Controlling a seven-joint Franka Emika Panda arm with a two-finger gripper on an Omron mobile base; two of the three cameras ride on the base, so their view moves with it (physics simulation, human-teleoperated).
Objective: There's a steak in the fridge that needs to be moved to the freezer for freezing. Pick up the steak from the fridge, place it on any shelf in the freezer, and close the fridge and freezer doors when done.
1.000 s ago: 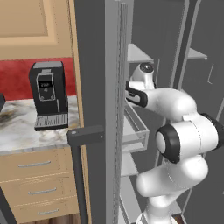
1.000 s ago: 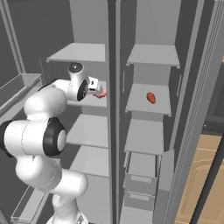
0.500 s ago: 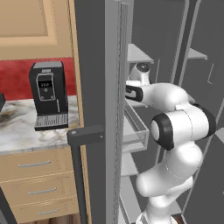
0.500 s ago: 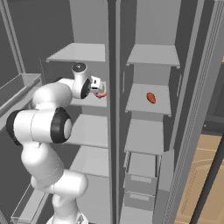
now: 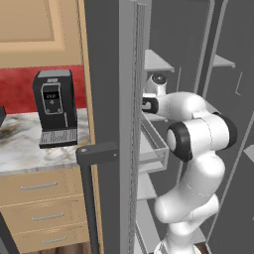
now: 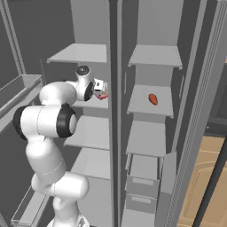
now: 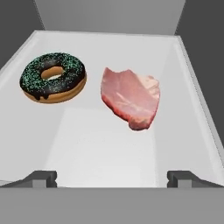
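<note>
My pincer [image 7: 112,177] stood spread to its full width with nothing between its tips, which rose apart at seven and five o'clock of the hand view, poised above a pale fridge shelf [image 7: 109,144]. The steak [image 7: 131,97], a pinkish-red slab with a paler edge, lay flat on that shelf at about one o'clock from the midpoint of my fingers, clear of both tips. Just beside it, toward ten o'clock, sat a chocolate-iced doughnut [image 7: 53,77] flecked with green sprinkles, close to the meat but not touching it.

From the right base camera my hand [image 6: 100,89] reached into the fridge [image 6: 86,53], the wider compartment, at mid-height. At three o'clock from it, past the central divider, a small reddish-brown item [image 6: 153,99] rested on a short shelf of the freezer [image 6: 155,55]; what it was I could not tell.

The left base camera showed the open door [image 5: 106,99] edge-on, and at nine o'clock a black coffee machine [image 5: 54,106] on a marbled counter [image 5: 30,149]. Its front display carried marks too small to read.
</note>
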